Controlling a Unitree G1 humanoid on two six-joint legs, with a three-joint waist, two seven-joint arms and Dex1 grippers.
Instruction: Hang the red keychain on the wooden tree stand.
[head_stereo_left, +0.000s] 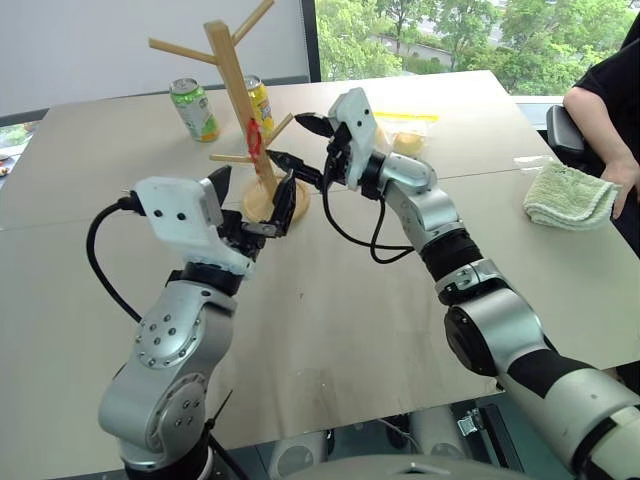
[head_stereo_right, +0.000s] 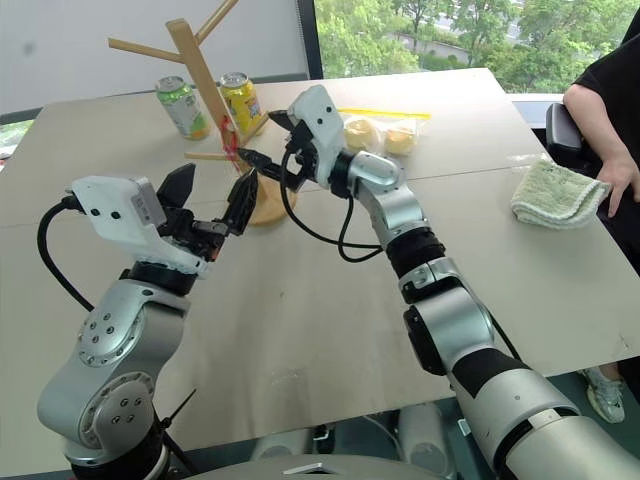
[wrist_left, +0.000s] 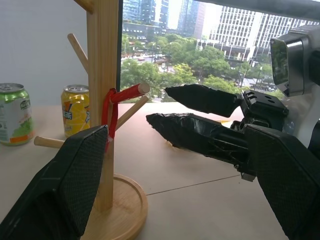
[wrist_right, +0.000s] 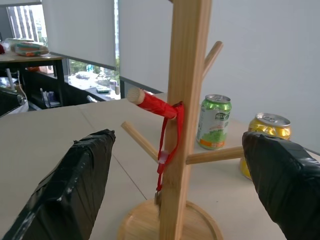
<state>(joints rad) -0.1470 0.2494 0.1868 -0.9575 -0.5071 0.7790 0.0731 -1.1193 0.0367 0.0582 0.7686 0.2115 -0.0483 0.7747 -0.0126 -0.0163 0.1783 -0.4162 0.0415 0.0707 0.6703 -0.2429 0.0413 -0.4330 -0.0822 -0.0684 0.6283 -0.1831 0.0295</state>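
The wooden tree stand (head_stereo_left: 232, 75) rises from its round base at the middle of the table. The red keychain (head_stereo_left: 254, 137) hangs from one of its angled pegs, close against the post, with its strap (wrist_right: 170, 130) dangling down toward the base. My right gripper (head_stereo_left: 285, 137) is open just to the right of that peg, one finger above the other, and nothing is between them. Lower and nearer, in front of the stand's base, my left gripper (head_stereo_left: 252, 195) is open and empty too; its fingers (wrist_left: 75, 175) frame the stand.
A green can (head_stereo_left: 195, 108) and a yellow can (head_stereo_left: 259, 100) stand behind the stand. A clear bag of buns (head_stereo_left: 405, 135) lies behind the right arm. A green cloth (head_stereo_left: 570, 195) lies at the right edge, beside a seated person's arm (head_stereo_left: 605, 110).
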